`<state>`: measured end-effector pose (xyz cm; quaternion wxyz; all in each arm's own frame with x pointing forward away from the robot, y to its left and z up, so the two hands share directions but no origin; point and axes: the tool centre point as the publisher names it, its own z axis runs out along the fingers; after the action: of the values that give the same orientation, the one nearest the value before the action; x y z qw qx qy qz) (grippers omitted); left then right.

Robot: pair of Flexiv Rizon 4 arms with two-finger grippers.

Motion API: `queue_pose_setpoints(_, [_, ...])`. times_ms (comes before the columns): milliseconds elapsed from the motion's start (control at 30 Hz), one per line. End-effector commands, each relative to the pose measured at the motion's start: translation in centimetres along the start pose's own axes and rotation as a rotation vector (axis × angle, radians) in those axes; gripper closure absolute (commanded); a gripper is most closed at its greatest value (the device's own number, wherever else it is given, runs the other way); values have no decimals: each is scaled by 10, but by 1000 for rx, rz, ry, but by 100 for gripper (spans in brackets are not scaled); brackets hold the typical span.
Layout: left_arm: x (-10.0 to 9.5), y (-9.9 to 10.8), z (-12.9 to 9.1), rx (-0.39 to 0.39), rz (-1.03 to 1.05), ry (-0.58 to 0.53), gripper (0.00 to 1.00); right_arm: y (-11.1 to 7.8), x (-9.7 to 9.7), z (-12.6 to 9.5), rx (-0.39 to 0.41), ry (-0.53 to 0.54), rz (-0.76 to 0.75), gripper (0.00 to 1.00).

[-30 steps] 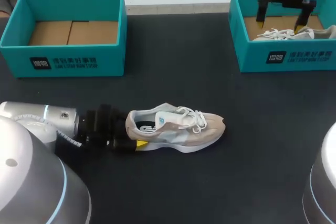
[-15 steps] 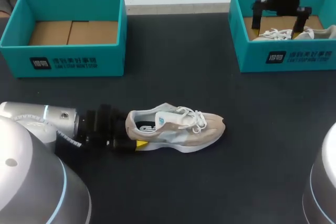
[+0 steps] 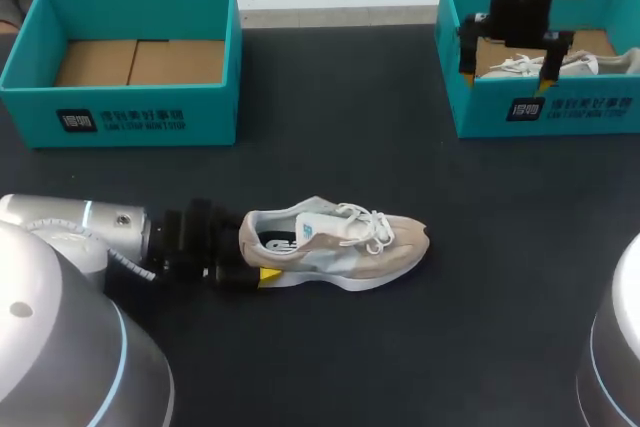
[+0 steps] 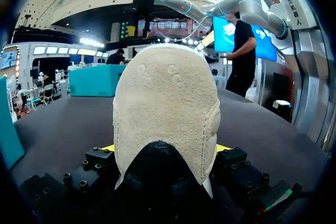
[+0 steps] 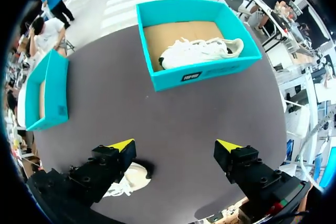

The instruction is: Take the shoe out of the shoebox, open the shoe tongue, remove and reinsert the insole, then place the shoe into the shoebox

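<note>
Scanning from the left: left box (image 3: 120, 57) at the far corner of the table (image 3: 330, 367), bare cardboard floor showing.

Left gripper (image 4: 165, 153) lies low on the table, its 2 fingers pinching the heel of the shoe (image 3: 340, 242) from both sides. The shoe sits upright on its sole near mid-table, toe pointing right, outside both boxes.

Handling, as a judgement: light; soft upper that dents under a squeeze, firmer at heel and sole. The heel hold looks sound. The tongue (image 3: 322, 225) wants a gentle pinch, and the loose laces (image 3: 372, 222) could snag a finger.

Open table lies on all sides of the shoe, both boxes well apart.

Right gripper (image 3: 506, 62) hangs spread and empty over the near left corner of the right box (image 3: 560, 112), which holds 1 white shoe (image 3: 540, 65). Box walls are the edges to clear.
</note>
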<state>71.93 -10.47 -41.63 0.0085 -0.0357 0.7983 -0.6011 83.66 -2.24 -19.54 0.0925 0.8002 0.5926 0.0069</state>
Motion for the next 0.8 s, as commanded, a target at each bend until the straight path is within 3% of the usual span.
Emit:
queue_pose_setpoints(33, [2, 3, 0, -2, 0, 0, 100, -35, 27, -5, -41, -51, 19, 0])
queue_pose_setpoints(233, [2, 3, 0, -2, 0, 0, 100, -69, 67, -9, -55, -68, 4, 0])
queue_pose_setpoints(500, [2, 3, 0, -2, 0, 0, 100, -99, 107, -12, -70, -60, 15, 0])
queue_pose_setpoints(567, [2, 3, 0, -2, 0, 0, 100, -105, 116, -10, -75, -101, -2, 0])
queue_pose_setpoints(800, [2, 3, 0, -2, 0, 0, 100, -142, 154, -9, -82, -51, -62, 0])
